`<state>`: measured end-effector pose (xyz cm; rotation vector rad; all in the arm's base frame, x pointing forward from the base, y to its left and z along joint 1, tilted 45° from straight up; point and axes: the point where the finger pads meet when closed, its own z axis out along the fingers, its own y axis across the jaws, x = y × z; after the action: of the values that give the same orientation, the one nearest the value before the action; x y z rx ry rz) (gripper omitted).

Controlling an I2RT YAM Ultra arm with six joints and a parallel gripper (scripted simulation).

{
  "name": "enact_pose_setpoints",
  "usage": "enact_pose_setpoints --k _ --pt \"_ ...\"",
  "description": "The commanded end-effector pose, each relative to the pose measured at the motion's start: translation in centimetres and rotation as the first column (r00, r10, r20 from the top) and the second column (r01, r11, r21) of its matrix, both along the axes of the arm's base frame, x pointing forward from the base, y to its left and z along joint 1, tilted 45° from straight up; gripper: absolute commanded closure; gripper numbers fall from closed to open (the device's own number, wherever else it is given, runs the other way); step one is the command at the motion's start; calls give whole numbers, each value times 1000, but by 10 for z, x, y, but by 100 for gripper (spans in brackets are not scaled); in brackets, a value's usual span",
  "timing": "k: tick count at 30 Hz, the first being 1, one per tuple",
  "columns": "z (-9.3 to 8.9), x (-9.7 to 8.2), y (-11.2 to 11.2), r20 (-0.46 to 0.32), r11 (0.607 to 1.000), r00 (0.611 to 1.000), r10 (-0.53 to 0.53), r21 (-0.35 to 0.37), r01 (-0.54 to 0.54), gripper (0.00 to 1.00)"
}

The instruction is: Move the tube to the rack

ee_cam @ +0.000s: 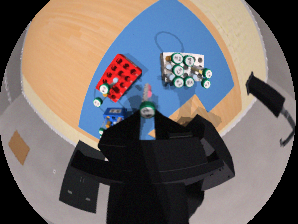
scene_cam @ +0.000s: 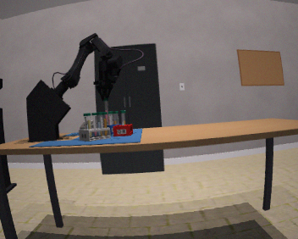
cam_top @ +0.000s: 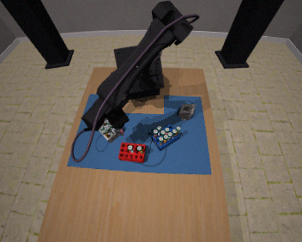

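Observation:
My gripper (scene_cam: 105, 98) (ee_cam: 147, 113) is shut on a green-capped tube (scene_cam: 106, 105) (ee_cam: 147, 108), held upright above the racks. Its pinkish lower end shows over the mat between the red and white racks in the wrist view. The white rack RB (cam_top: 111, 140) (scene_cam: 84, 136) (ee_cam: 196, 54) holds several capped tubes; the arm partly hides it in the top view. The blue rack RA (cam_top: 161, 148) (ee_cam: 121, 115) also holds several; the gripper partly hides it in the wrist view. The red rack QR (cam_top: 125, 159) (scene_cam: 129, 129) has two capped tubes. Tube labels and the held tube's label are unreadable.
A small grey box (cam_top: 186, 111), apparently the DONE button, stands near the mat's right side, beyond the blue rack. The racks stand on the blue mat (cam_top: 184, 160). Tall tubes stand up from the white and blue racks on either side of the red one.

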<state>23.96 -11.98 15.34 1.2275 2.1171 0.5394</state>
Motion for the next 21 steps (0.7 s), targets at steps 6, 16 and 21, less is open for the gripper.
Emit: enact_pose_setpoints --k 6,16,21 --pt "18 13 -4 18 1000 999 27 -11 -27 100" --pt "26 21 -8 12 1000 1000 22 -16 -22 100" --pt "31 27 -10 12 1000 1000 22 -16 -22 100"
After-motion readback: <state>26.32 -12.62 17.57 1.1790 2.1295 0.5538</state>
